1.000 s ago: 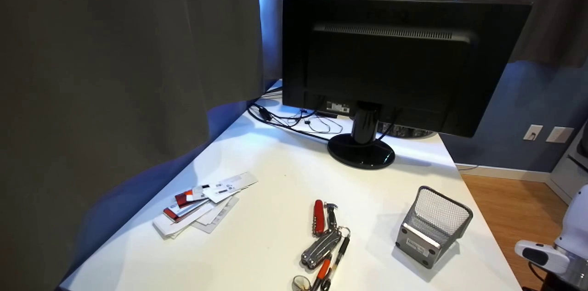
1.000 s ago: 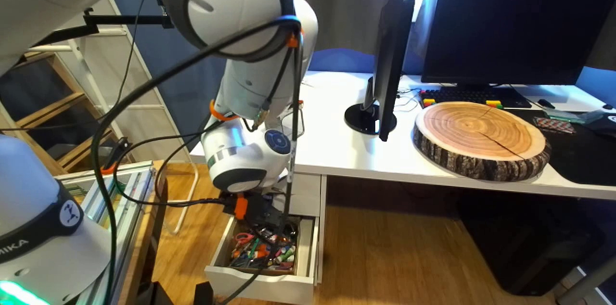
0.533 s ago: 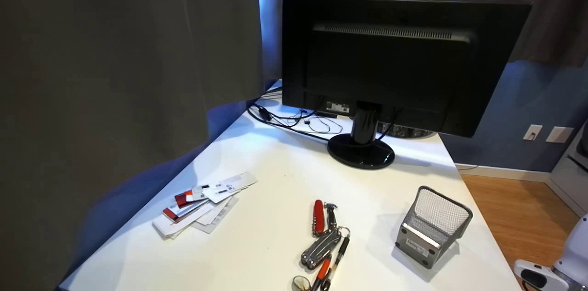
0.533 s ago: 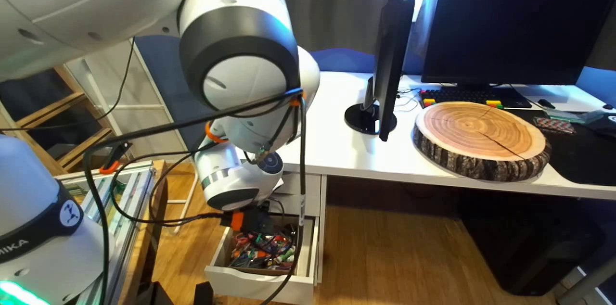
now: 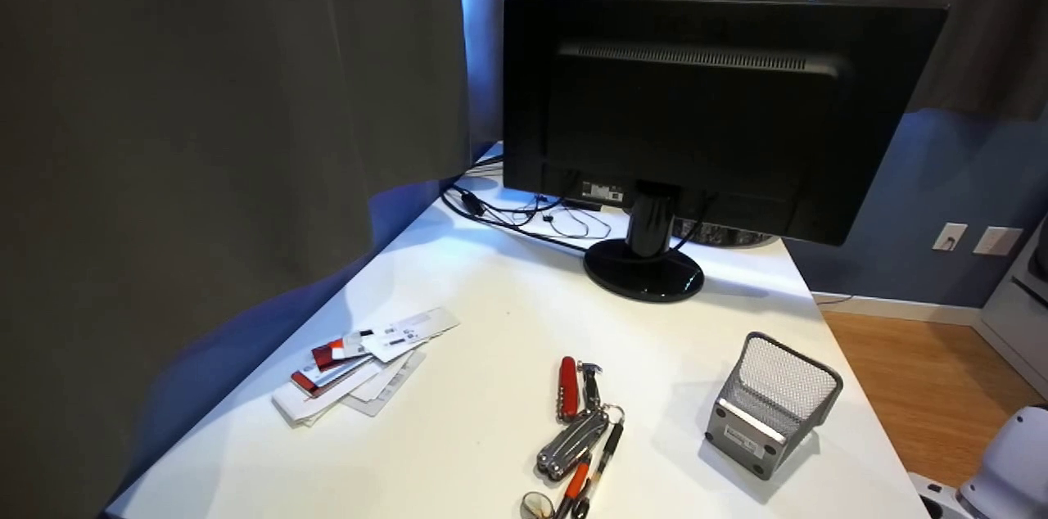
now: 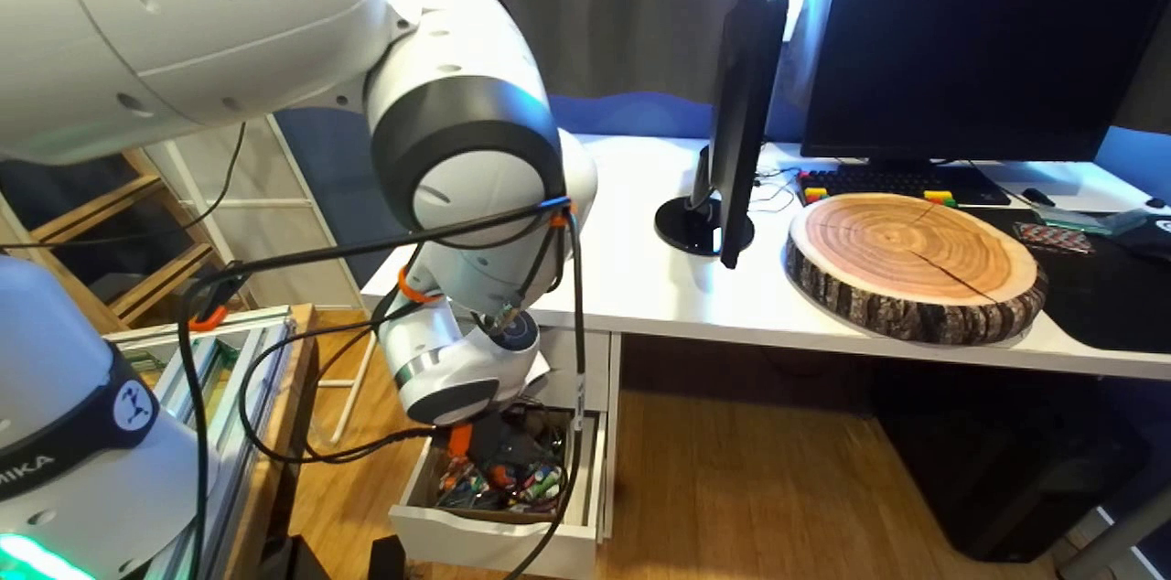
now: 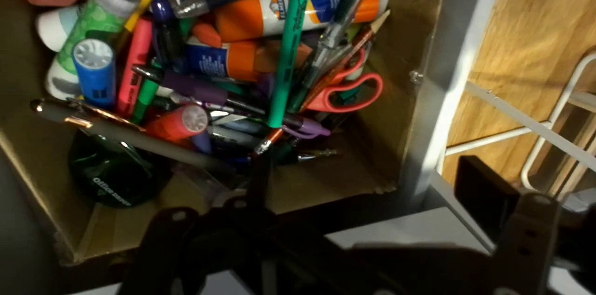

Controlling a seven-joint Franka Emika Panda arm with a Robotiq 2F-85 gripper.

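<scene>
Clock centred, in the wrist view, on the brown cardboard box (image 7: 405, 39) of stationery; it sits in the pulled-out white drawer (image 6: 457, 543). Black two-fingered gripper (image 7: 372, 182) over the drawer, fingers spread wide apart — one at 5 o'clock, overlapping the box's edge, the other past 3, beyond the drawer's side wall. Whether the first touches any contents: cannot tell.

Contents: long green plastic marker (image 7: 288, 62) at 2, crossing over an orange, white and blue glue stick (image 7: 267, 13) at 1. Coral-red scissor handles (image 7: 320, 101) at 3. Blue-capped tubular marker (image 7: 95, 76) between 9 and 10. Grey pen with copper-coloured trim (image 7: 135, 138) at 8, lying over a shiny dark plastic piece (image 7: 130, 176) lettered "Office DEPOT".

Both exterior views: black monitor (image 5: 696, 110) on the white desk (image 5: 491, 282). In an exterior view, silver wire-mesh cup (image 5: 770, 404) on its side — 4 to 5 o'clock from the monitor's base; red pocket knife (image 5: 568, 388) at 7.
</scene>
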